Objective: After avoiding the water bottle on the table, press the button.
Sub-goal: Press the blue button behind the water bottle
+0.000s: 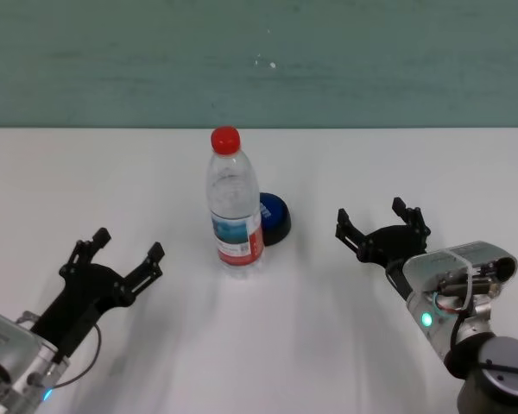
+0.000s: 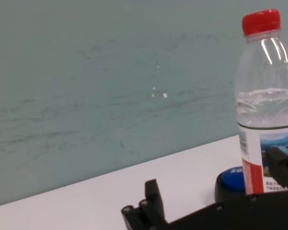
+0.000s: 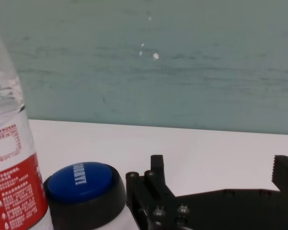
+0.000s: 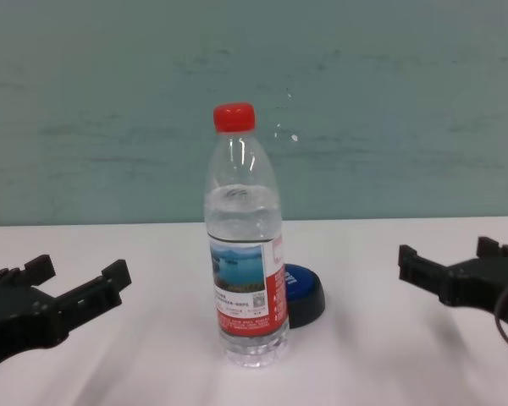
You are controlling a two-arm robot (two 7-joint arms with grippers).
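Note:
The water bottle (image 1: pixel 235 207) stands upright mid-table: clear plastic, red cap, lake label. The blue-domed button (image 1: pixel 274 217) on its black base sits just behind the bottle, to its right, partly hidden by it. My left gripper (image 1: pixel 128 243) is open and empty, low over the table (image 1: pixel 69 172), left of the bottle and nearer to me. My right gripper (image 1: pixel 373 214) is open and empty, to the right of the button, level with it. The right wrist view shows the button (image 3: pixel 81 179) close beside the bottle (image 3: pixel 9 167), with the gripper (image 3: pixel 221 163) apart from both.
A teal wall (image 1: pixel 259 60) runs behind the table's far edge. The chest view shows the bottle (image 4: pixel 245 262) in front of the button (image 4: pixel 305 292), with the left gripper (image 4: pixel 78 269) and right gripper (image 4: pixel 444 251) well apart on either side.

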